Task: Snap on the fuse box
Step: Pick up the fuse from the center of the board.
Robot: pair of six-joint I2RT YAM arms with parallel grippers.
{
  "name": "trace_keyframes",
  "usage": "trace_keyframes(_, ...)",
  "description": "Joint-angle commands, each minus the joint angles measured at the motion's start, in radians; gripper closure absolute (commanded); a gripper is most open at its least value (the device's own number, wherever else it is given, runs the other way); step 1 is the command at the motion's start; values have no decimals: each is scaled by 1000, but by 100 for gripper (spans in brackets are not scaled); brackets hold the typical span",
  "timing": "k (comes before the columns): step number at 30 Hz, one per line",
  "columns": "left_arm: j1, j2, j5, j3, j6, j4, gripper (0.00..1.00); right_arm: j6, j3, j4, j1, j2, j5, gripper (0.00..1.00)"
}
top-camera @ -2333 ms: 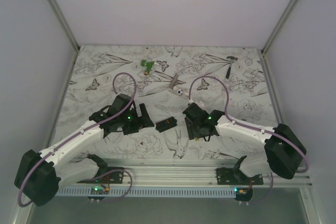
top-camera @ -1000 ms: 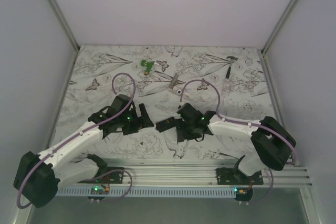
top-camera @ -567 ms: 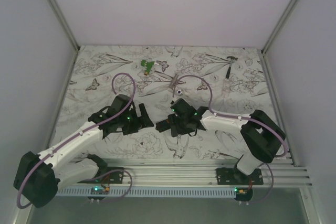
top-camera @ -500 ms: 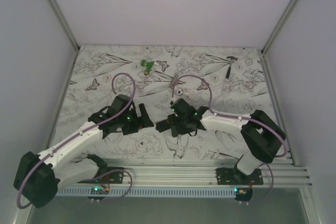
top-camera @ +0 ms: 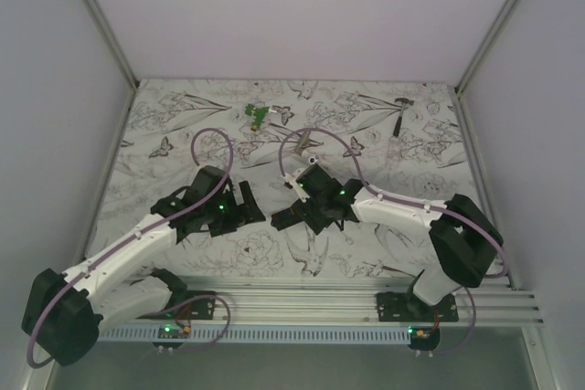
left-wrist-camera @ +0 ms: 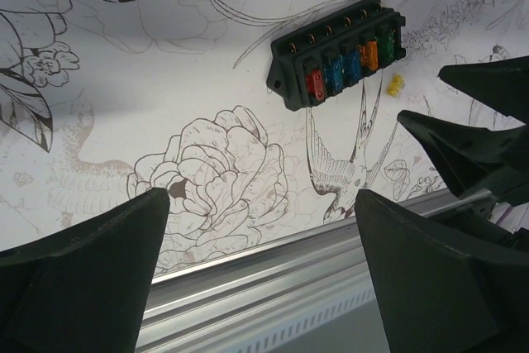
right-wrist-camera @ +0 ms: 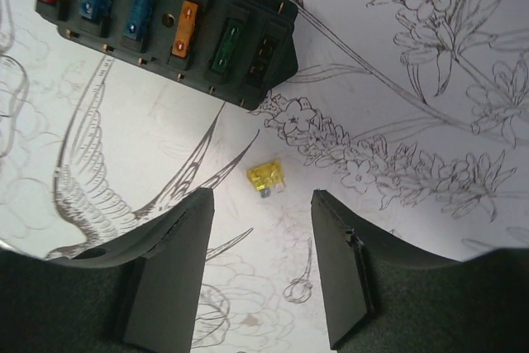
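1. Aluminium rail (top-camera: 302, 303), near edge of the table (top-camera: 174, 125): both arm bases bolted here.
2. Left gripper (left-wrist-camera: 262, 204): jaws stood wide apart, holding nothing, low over the table and looking toward the box from the left.
3. Right gripper (right-wrist-camera: 263, 197): jaws stood partly open, empty, pointing down at the table.
4. Yellow fuse (right-wrist-camera: 264, 178): loose, flat on the table, just ahead of the right fingertips and near the box's end, touching neither.
5. Fuse box (right-wrist-camera: 165, 18): black, flat on the mid-table between the two grippers, apart from both. Red, two blue, orange and green fuses were seated; the end slot (right-wrist-camera: 263, 54) looked vacant.
6. Far table: grey metal tool (top-camera: 303, 142), green clip (top-camera: 259, 115), small hammer (top-camera: 402, 112), all well apart from the work.

Status, judged: five places filled. The yellow fuse was not yet picked up, and pressing it into the vacant slot remained.
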Motion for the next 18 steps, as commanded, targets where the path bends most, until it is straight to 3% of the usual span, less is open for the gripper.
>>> trace_keyframes(1, 20, -30, -38, -13, 6, -54, 1, -162, 50, -34, 6, 60, 22, 44)
trace_keyframes(18, 109, -90, -36, -48, 4, -89, 0, -223, 83, -44, -6, 178, -30, 64)
